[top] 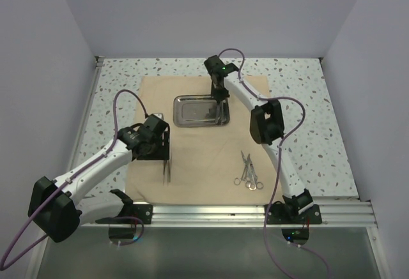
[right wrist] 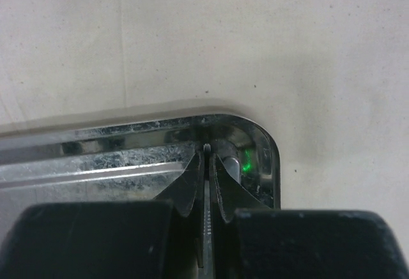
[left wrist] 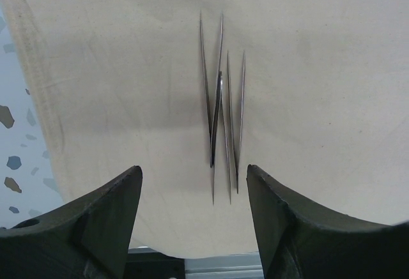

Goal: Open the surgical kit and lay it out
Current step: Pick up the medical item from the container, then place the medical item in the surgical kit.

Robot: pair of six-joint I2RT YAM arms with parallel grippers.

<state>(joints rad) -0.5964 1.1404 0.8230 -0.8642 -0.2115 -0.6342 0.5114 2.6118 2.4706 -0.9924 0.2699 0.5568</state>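
Top external: bright, even, diffuse overhead light; only soft shadows fall on the cloth wrap [top: 192, 145].

Left wrist: well lit. Tweezers [left wrist: 216, 100] sharp, with a faint grey shadow to their left. Fingers [left wrist: 96, 228] of the left tool [left wrist: 195, 189] dark, slightly soft.

Right wrist: dimmer, close-range blur. Steel tray [right wrist: 96, 164] streaked with glare, one green reflection. Right tool [right wrist: 206, 158] near-black; the thin instrument [right wrist: 206, 228] in it is unfocused.

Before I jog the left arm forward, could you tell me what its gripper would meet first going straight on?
Most likely the tweezers, which lie on the tan cloth straight ahead, in line with the gap of the open left gripper. The cloth itself would come right after. How far off they are is unclear.
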